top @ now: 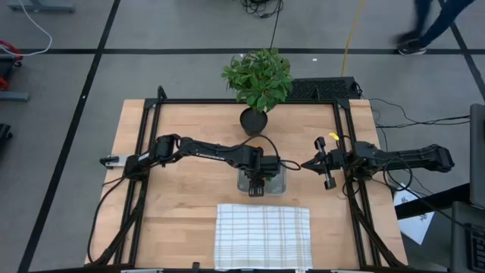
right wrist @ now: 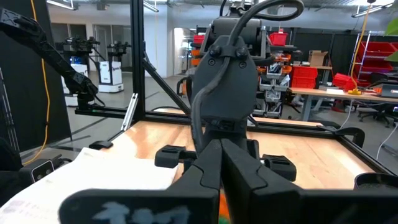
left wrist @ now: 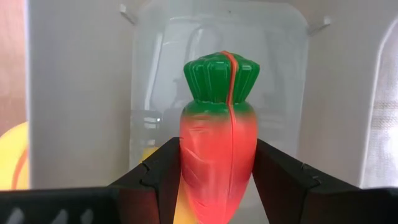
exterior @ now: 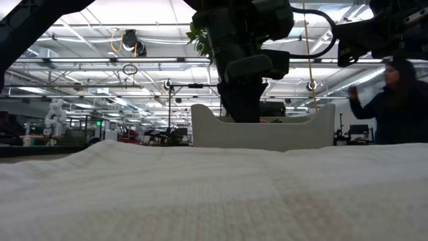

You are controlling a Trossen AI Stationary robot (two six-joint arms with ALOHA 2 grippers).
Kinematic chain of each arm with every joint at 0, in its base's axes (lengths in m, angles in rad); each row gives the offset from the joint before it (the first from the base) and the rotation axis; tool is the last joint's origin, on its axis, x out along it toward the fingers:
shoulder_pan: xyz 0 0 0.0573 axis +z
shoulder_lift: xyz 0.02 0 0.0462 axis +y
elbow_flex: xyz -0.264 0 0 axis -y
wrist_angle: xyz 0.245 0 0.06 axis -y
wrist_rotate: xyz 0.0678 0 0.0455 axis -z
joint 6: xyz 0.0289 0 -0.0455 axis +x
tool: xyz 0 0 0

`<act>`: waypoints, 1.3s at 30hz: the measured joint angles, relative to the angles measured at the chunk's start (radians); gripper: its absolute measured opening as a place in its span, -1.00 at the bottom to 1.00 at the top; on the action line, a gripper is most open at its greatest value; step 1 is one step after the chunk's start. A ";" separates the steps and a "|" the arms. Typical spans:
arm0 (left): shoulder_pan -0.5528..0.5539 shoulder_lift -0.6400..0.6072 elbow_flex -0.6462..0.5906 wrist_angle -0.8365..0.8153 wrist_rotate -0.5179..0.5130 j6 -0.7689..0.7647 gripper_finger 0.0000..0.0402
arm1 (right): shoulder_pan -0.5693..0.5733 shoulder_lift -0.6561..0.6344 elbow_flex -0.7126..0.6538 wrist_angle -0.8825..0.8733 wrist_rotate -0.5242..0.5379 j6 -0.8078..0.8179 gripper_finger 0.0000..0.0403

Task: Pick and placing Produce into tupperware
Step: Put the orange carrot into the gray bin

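A: Where's your carrot (left wrist: 219, 140)?

B: Clamped between your left gripper (top: 256, 184) fingers (left wrist: 160, 177), green top outward, right over the tupperware (top: 279, 183) at the table's middle.

A: And your right gripper (top: 325, 171)?

B: Jaws shut, holding nothing, hovering just right of the tupperware; the cloth (top: 263, 236) lies nearer.

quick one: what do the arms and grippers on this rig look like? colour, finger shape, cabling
Both arms are black, slim and jointed, with black cables looping along them. The left gripper has two matte-black wedge fingers with stepped inner edges. The right gripper has the same dark, tapered fingers, plus a small yellow tag near its wrist.
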 joint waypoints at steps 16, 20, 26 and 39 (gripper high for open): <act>0.002 0.000 0.000 0.005 0.000 0.015 -0.13 | 0.000 0.000 0.000 0.000 0.000 -0.007 -1.00; -0.001 0.000 0.000 0.005 0.000 0.043 -0.13 | 0.000 0.000 0.000 0.000 0.000 -0.007 -1.00; -0.011 0.000 0.000 0.005 0.000 0.063 -0.13 | 0.000 0.000 0.000 0.000 0.000 -0.007 -1.00; -0.013 0.000 0.000 0.005 0.000 0.044 -0.13 | 0.000 0.000 0.000 0.000 0.000 -0.007 -1.00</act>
